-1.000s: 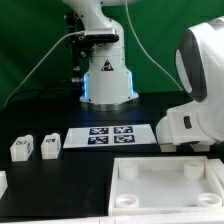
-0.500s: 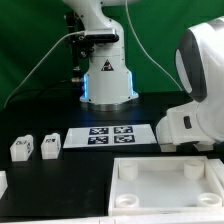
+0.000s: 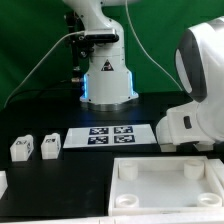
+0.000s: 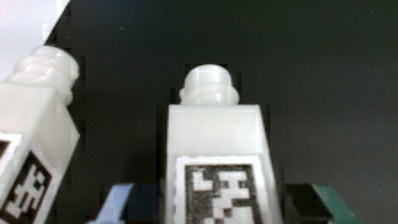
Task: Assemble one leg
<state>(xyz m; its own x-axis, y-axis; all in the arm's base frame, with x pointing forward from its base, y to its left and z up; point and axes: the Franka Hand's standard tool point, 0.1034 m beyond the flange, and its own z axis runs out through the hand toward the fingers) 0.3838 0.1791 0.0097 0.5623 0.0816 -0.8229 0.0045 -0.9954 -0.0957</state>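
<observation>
In the wrist view a white leg stands with its rounded peg pointing away and its black-and-white tag facing the camera. My gripper is closed on this leg. Its two fingers stand on either side of this leg, with a dark pad against each side. A second leg stands close beside it. In the exterior view two legs stand on the black table at the exterior view's left. My gripper is hidden there behind the big white arm body.
The large white rimmed panel with corner sockets lies at the front. The marker board lies in the middle of the table. The robot base stands at the back. Another white part shows at the left edge.
</observation>
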